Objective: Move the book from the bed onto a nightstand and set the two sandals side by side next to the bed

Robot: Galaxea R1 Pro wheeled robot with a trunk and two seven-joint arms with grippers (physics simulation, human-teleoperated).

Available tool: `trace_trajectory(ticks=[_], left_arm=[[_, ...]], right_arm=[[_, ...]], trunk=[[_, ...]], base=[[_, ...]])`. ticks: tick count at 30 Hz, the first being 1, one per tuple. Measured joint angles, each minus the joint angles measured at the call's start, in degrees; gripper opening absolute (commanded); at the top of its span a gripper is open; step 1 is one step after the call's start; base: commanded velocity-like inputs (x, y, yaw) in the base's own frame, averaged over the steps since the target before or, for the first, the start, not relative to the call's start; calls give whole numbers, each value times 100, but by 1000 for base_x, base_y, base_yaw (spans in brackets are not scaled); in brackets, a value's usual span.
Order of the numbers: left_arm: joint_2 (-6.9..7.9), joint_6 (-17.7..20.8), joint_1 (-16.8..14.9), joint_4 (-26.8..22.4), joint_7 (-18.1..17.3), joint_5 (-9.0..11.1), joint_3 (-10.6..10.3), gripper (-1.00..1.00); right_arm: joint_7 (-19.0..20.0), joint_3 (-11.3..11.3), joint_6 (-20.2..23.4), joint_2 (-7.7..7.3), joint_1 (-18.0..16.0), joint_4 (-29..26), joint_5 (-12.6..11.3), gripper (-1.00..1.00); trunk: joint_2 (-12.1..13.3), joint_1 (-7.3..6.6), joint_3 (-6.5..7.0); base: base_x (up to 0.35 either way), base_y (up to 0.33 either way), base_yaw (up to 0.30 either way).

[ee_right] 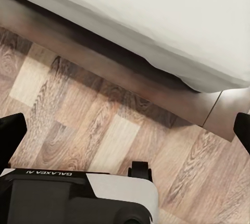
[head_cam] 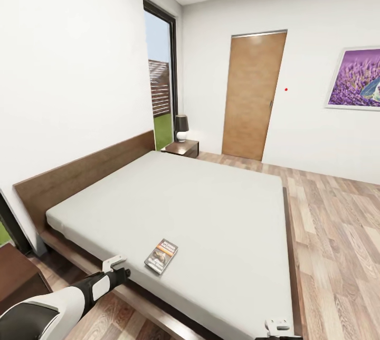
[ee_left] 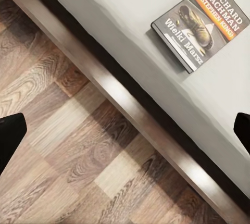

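The left hand [head_cam: 117, 266] is hovering wide open and empty near the book [head_cam: 161, 256] on the bed [head_cam: 211, 213]; closing off-centre risks pushing the thin paperback away

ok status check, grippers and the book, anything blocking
Left gripper open, empty, over the bed frame edge. Right gripper open, empty, at the bed's foot corner. Book flat on the mattress near the left gripper; nothing between them.
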Motion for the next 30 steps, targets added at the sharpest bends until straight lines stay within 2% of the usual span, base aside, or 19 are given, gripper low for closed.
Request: trace_trajectory(ticks=[9, 30], left_arm=[[0, 0, -1, 1, 0, 0, 0, 100], [-2, 0, -1, 1, 0, 0, 0, 100]], right_arm=[[0, -2, -1, -1, -1, 0, -2, 100], [-2, -7, -1, -24, 0, 0, -3, 100]], trunk=[[0, 0, 14], [0, 0, 93]], base=[[0, 0, -170], [0, 0, -288]])
